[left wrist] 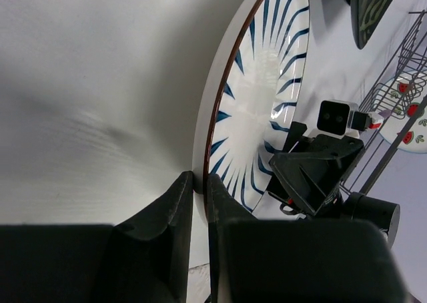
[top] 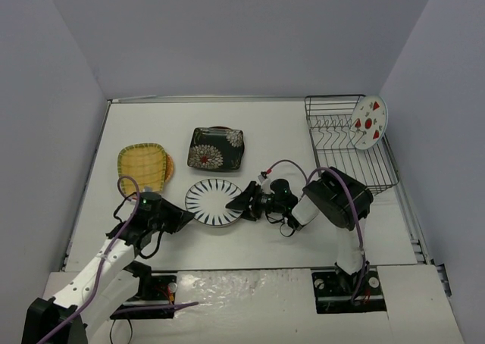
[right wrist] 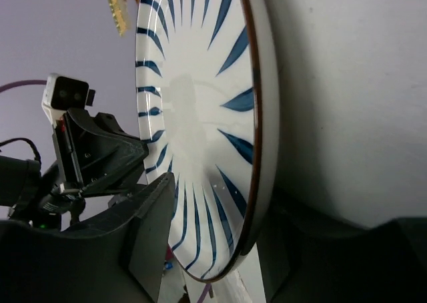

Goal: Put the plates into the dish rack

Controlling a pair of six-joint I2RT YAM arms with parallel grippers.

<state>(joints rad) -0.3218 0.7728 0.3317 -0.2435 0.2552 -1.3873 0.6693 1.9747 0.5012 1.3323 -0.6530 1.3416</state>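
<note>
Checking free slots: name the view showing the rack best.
Top external: the whole rack shows, with the watermelon plate standing at its far right. Left wrist catches only a corner; right wrist shows none.

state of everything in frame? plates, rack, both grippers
striped plate: flat, not racked, a gripper at each side of its rim
left gripper: shut on striped plate's rim
right gripper: fingers straddle the opposite rim, clamp unclear
watermelon plate: upright in the rack
dish rack: holds only that plate
black floral plate: lying flat, not racked
yellow plate: flat, atop orange-brown plate
</note>
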